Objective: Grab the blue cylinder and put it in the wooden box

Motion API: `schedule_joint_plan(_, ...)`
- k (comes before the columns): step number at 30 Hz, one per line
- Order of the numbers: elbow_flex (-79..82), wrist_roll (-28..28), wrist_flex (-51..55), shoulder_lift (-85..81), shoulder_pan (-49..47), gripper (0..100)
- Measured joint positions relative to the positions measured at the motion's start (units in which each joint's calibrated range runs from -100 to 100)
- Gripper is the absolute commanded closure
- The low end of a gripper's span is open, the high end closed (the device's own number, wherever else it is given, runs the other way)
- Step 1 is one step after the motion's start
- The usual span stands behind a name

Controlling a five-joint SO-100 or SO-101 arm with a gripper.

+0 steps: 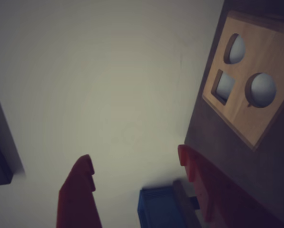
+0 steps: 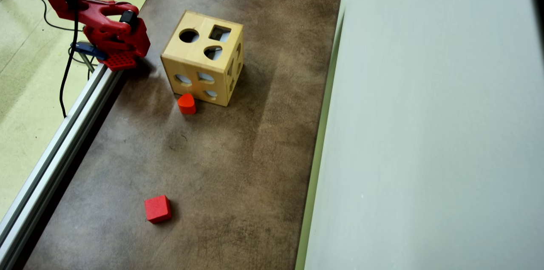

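— Is the pincer holding anything?

— No. In the wrist view its two red fingers stand wide apart with only pale floor between the tips, so it is released and empty.

— Where is the wooden box?

— Off to the pincer's right in the wrist view, past the right finger, on the brown table. One face with three cut-outs shows there. From overhead the box sits just beside the red arm, which is folded at the table's edge.

— And the blue cylinder?

— I cannot find it for certain. A blue piece shows low between the fingers, close to the right one, but it looks flat-sided and cut off by the frame; I cannot tell what it is.

— Anything else?

— A red-orange rounded block sits just beside the box's lower face in the overhead view, on the side away from the pincer. A red cube lies well apart from both.
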Motion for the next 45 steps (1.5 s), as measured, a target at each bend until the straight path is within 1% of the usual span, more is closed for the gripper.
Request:
schedule_joint_plan(5,0.0,0.0,0.0,-2.54,0.0,91)
schedule_joint_plan(11,1.53,0.0,0.16,-5.51,0.0,96)
schedule_joint_plan(17,10.38,0.0,0.16,-11.78,0.0,97)
schedule_joint_plan(23,15.53,0.0,0.16,-12.03,0.0,97)
schedule_joint_plan(45,16.7,-0.2,0.16,-12.37,0.0,97)
